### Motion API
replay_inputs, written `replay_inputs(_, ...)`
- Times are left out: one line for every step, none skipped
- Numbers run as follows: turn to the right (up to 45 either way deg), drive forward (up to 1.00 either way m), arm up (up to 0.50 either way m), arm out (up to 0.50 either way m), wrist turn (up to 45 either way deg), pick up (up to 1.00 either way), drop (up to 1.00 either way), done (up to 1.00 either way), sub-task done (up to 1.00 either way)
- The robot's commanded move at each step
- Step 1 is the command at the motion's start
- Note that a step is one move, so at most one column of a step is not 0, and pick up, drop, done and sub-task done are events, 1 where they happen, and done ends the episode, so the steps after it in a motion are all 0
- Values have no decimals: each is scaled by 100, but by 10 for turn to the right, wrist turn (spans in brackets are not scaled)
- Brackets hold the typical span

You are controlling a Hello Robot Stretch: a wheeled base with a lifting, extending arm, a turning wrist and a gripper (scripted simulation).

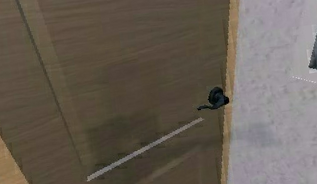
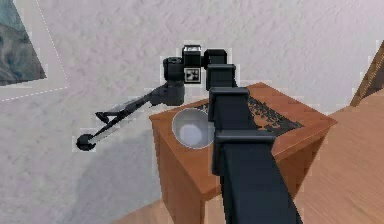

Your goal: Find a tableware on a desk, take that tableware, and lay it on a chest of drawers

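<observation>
Gripper [image 2: 94, 131] holds nothing, with bare wall behind its fingers. Right of the fingertips, a white bowl [image 2: 188, 130] sits on a wooden cabinet [image 2: 305, 132] that the arm crosses.

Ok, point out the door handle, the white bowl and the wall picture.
door handle [image 1: 213, 99]: forward view, on the dark lever's middle.
white bowl [image 2: 190, 129]: arm side view, on its inner hollow.
wall picture [image 2: 15, 45]: arm side view, on its dark painted face.
</observation>
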Motion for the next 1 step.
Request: replay_inputs(0, 0, 0, 0, 450, 0, 0, 0, 0)
